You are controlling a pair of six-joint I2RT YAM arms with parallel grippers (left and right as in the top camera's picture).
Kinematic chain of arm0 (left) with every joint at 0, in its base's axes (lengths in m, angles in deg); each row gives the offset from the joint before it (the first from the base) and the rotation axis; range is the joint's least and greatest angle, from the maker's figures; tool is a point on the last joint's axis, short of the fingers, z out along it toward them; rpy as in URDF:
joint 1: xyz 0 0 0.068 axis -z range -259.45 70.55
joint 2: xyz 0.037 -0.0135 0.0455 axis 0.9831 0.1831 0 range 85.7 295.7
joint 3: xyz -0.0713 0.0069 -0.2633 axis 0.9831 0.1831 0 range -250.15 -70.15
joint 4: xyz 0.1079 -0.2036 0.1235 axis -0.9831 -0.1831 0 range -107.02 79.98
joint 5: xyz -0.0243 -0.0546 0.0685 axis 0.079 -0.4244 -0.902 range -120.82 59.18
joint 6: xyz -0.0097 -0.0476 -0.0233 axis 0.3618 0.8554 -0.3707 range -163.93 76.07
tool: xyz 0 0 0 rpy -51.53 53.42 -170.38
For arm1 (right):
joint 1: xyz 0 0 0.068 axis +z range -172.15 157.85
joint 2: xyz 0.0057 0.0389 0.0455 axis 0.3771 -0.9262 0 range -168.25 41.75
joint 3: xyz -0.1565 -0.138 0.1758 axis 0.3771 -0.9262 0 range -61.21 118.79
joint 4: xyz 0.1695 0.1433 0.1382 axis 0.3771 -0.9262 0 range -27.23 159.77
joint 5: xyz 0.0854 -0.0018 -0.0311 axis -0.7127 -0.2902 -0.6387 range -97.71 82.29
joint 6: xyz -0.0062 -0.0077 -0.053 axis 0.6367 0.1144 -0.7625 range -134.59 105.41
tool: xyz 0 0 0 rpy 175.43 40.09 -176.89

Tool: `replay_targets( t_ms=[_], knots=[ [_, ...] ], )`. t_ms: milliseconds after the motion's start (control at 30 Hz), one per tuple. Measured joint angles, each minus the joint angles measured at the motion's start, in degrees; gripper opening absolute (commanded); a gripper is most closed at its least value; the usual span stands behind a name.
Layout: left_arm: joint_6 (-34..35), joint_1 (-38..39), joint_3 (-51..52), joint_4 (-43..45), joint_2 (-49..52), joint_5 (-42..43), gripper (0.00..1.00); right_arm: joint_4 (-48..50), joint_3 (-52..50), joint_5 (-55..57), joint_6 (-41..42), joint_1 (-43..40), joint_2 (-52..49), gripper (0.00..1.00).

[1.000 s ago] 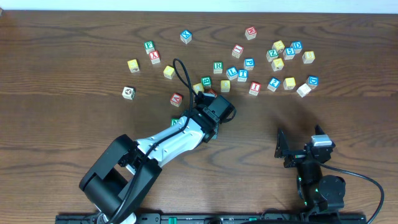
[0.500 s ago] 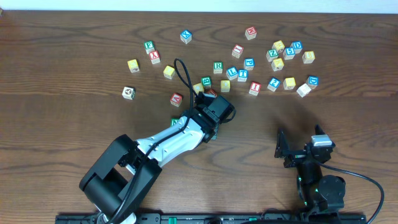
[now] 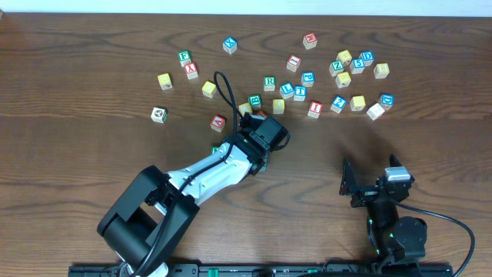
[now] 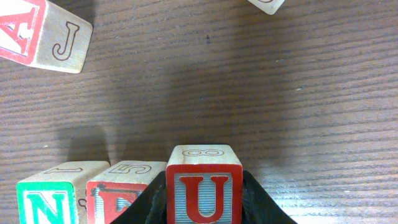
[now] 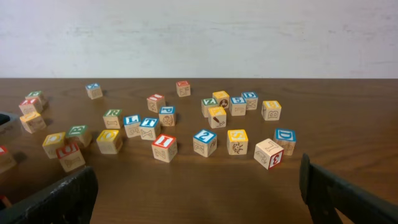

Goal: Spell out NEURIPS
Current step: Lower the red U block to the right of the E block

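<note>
In the left wrist view my left gripper (image 4: 204, 190) is shut on the red-bordered U cube (image 4: 204, 183), which is held just above the table just right of the red E cube (image 4: 121, 190) and the green N cube (image 4: 53, 199). Overhead, the left arm covers this row; only a green corner of the N cube (image 3: 217, 150) shows. The green R cube (image 3: 269, 82) and red I cube (image 3: 314, 108) lie among the scattered cubes farther back. My right gripper (image 3: 370, 185) rests open near the front right with nothing between its fingers (image 5: 56, 199).
A red A cube (image 4: 37, 31) lies beyond the row to the left, seen overhead as the A cube (image 3: 218, 121). Several other lettered cubes are scattered across the far half of the table, densest at the right (image 3: 357, 65). A black cable (image 3: 223, 88) loops over the left arm.
</note>
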State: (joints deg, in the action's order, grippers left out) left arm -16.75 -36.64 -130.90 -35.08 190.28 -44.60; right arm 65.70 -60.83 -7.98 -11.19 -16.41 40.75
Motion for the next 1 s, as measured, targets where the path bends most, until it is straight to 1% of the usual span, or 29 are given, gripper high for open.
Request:
replay_targets(
  t_ms=[1000],
  knots=[
    [-0.07, -0.76, 0.0, 0.0, 0.0, 0.02, 0.08, 0.0, 0.0, 0.0, 0.0, 0.0, 0.0, 0.99]
  ],
)
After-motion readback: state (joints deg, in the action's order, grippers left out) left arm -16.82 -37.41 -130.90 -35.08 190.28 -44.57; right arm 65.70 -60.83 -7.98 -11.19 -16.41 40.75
